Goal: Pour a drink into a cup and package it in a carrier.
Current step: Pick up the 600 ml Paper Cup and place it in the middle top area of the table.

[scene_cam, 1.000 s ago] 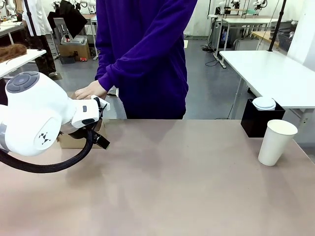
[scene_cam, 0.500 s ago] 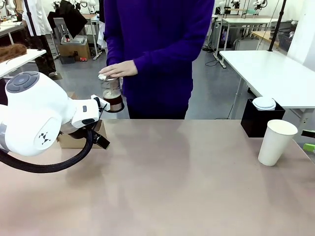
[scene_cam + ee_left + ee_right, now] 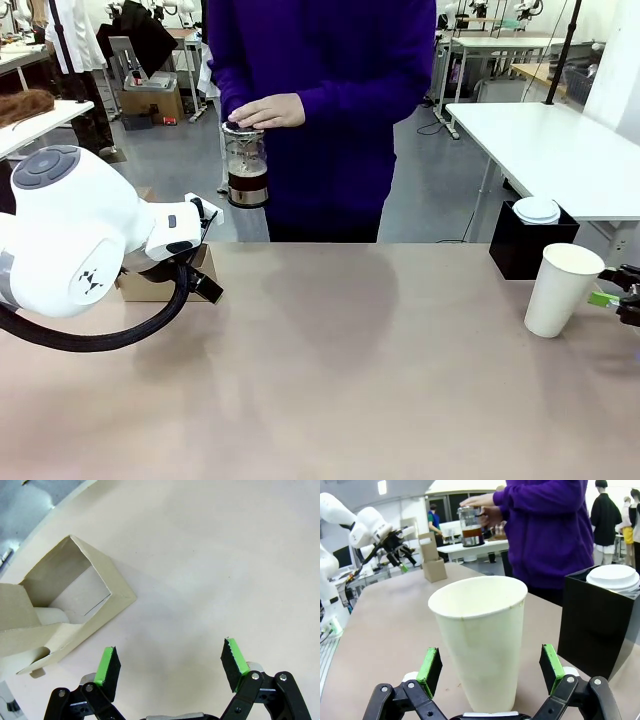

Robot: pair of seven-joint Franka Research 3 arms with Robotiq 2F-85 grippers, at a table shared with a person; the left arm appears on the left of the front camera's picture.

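Left pincer point(image 3: 170, 662) spread wide, green pads well apart, nothing between them, hovering over bare table point(image 3: 225, 555). Ahead of it and off to the left in its wrist view, brown cardboard carrier point(image 3: 75, 595), one open slot seen from above.

Right pincer point(image 3: 491, 665) likewise spread, nothing pinched. Just ahead of it, centred between the pads, white paper cup point(image 3: 480, 640), upright and lidless. Near the cup, to the right in that wrist view, black box point(image 3: 595, 625) topped with white lids point(image 3: 615, 577).

Far beyond the cup, across the table, person's hand point(image 3: 268, 110) on top of a glass carafe point(image 3: 245, 160) held in the air, dark drink point(image 3: 247, 186) in its lower part.
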